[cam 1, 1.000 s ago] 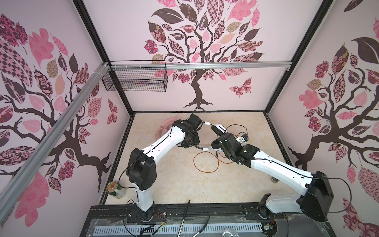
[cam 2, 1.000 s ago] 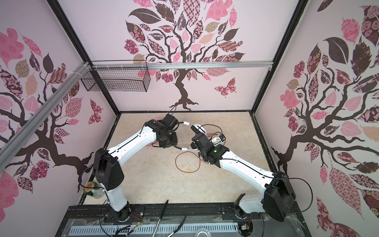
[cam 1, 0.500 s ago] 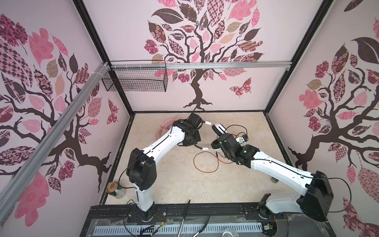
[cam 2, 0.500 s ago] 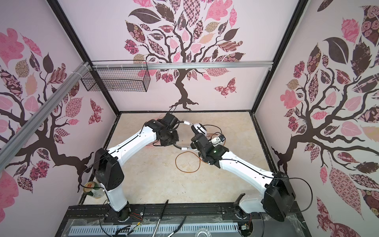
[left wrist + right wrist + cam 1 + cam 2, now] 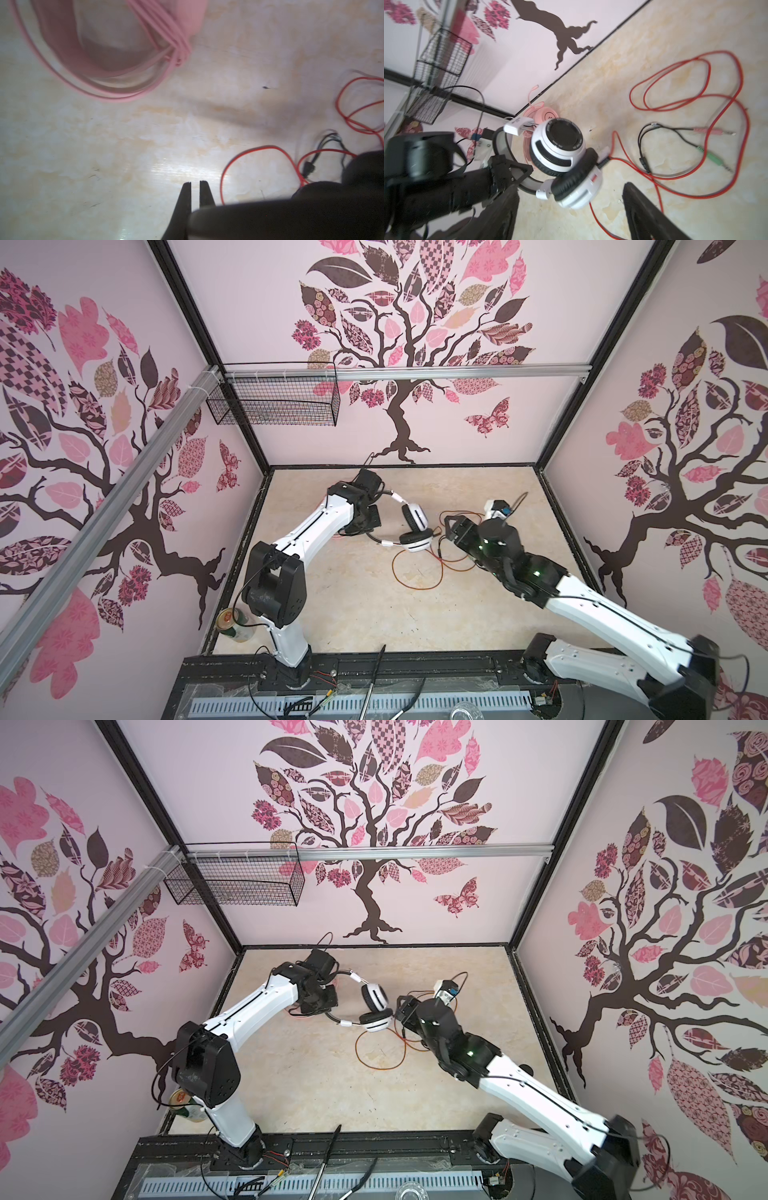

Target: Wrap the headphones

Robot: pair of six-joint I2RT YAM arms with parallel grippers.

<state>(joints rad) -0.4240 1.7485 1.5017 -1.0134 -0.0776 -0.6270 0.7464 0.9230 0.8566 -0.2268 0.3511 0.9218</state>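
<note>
Orange-red cord [image 5: 417,572] lies loose on the worktop [image 5: 353,614], with the white-and-black headset [image 5: 413,526] held at its middle.
The headband [image 5: 501,143] is pinched in the closed left hand [image 5: 195,185]; the right hand [image 5: 570,187] is spread wide, empty, beside the earcups [image 5: 556,145]. The cord is judged limp, light and tangle-prone, best taken near the earcup; the pink headset [image 5: 546,116] lies behind.

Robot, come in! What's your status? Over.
Left gripper shut on white headphones by headband. Right gripper open near earcup. Red cord loose on table, unwrapped.
</note>
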